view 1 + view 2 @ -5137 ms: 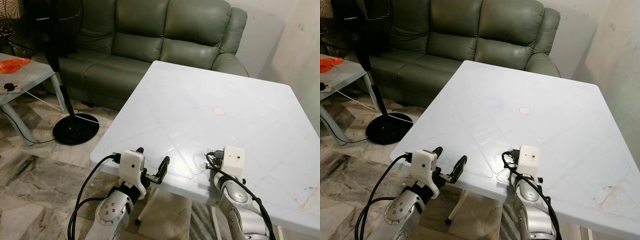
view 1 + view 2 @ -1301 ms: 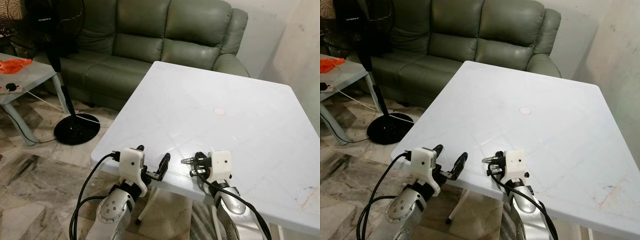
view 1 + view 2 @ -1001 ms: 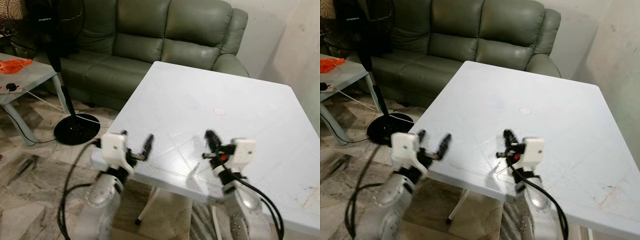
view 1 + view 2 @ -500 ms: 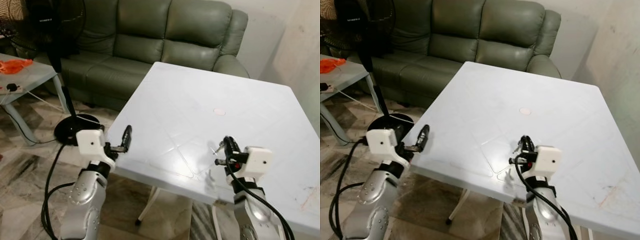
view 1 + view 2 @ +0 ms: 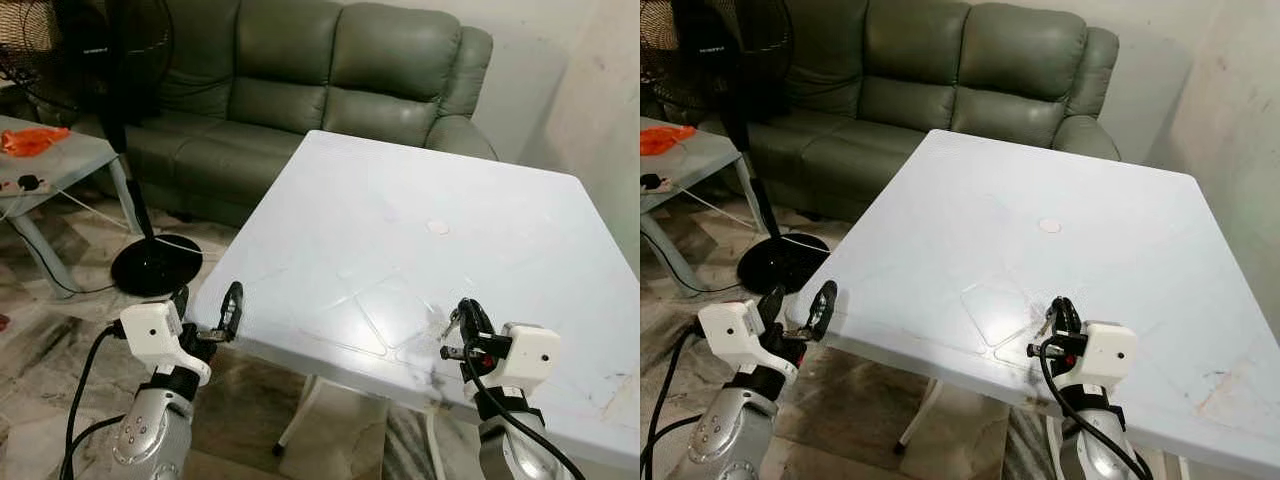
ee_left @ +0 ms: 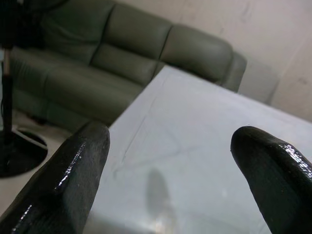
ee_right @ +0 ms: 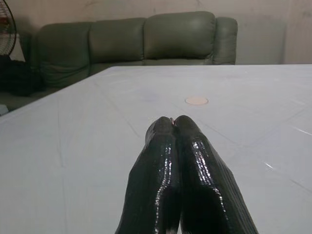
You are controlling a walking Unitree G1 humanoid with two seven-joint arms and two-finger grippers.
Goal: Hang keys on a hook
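My right gripper (image 5: 466, 309) hovers low over the white table (image 5: 400, 220) near its front edge, pointing toward the sofa. Its fingers (image 7: 165, 141) are pressed shut, and a small silver metal piece, apparently the keys (image 5: 451, 323), pokes out beside the tips. My left gripper (image 5: 207, 303) is held just off the table's front-left corner, above its edge. It is open, with its two fingers (image 6: 73, 170) wide apart and nothing between them.
A small pinkish disc (image 5: 438, 227) lies mid-table. Behind the table stands a green sofa (image 5: 320, 70). A black pedestal fan (image 5: 155, 270) and a side table (image 5: 50, 160) with an orange item are to the left. A wall runs along the right.
My right gripper has turned from pointing forward and down to pointing level forward and shifted right along the table's front. My left arm has swung left and slightly up, off the table's corner.
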